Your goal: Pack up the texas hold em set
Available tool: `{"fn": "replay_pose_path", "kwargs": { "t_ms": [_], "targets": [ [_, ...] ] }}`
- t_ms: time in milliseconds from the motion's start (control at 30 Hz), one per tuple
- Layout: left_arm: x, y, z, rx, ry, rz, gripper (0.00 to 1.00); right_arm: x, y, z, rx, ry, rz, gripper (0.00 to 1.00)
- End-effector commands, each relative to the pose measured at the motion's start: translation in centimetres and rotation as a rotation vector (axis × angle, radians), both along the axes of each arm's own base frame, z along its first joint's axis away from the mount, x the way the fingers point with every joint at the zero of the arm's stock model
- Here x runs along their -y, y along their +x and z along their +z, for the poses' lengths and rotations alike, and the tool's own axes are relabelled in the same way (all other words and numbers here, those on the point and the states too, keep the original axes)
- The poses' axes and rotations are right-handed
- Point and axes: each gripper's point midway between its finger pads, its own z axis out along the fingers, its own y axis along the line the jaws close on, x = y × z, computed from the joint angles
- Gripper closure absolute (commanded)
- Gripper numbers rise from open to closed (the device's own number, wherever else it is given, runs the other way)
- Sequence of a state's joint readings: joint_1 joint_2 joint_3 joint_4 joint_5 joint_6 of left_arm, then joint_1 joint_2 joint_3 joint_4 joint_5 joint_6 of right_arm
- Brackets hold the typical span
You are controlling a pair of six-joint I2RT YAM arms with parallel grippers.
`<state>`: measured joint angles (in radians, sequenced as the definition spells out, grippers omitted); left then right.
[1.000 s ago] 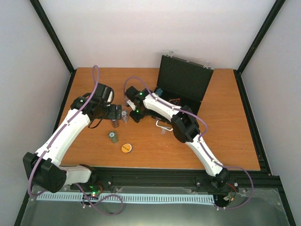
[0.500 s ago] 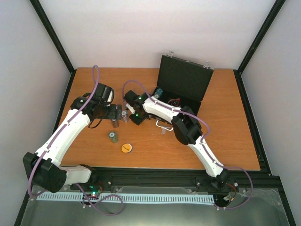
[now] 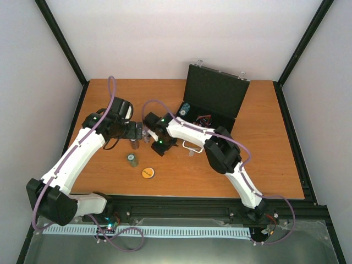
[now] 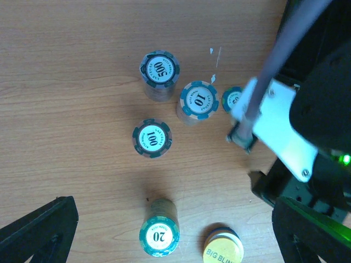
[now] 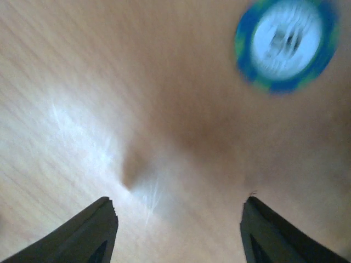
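Case stands open at the far edge of the tabletop, right of the middle, lid upright; one chip stack sits in its left end; the right arm crosses over its front, and a silver handle shows just below that arm; left of the case, about midway between the far and near edges, small chip stacks stand loose on the wood; the 500 stack and the 10 stack are just beside each other, the 100 stack near them, the 20 stack apart toward the near edge with the disc just beside it; a fifth stack is half hidden behind the right arm; left fingers are spread wide and hold nothing, poised by the stacks on their left side; right fingers stand apart over bare wood, nothing between them, close to the stacks on the right side; a blurred blue chip shows ahead of them, off to one side.
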<state>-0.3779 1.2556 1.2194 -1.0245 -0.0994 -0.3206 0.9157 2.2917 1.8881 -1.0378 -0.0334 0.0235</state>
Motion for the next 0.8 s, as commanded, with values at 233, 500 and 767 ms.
{"fn": "replay_pose_path", "kwargs": {
  "t_ms": [233, 500, 767],
  "targets": [
    [-0.1, 0.2, 1.1, 0.036, -0.007, 0.001, 0.0, -2.8, 7.9, 0.6, 0.104, 0.118, -0.097, 0.24],
    [-0.1, 0.4, 1.0, 0.03, -0.002, 0.003, 0.0, -3.3, 9.4, -0.7, 0.101, 0.136, -0.069, 0.24],
    [-0.1, 0.4, 0.7, 0.022, 0.005, 0.003, 0.0, -3.3, 8.6, -2.5, 0.047, 0.123, -0.062, 0.25]
  ]
}}
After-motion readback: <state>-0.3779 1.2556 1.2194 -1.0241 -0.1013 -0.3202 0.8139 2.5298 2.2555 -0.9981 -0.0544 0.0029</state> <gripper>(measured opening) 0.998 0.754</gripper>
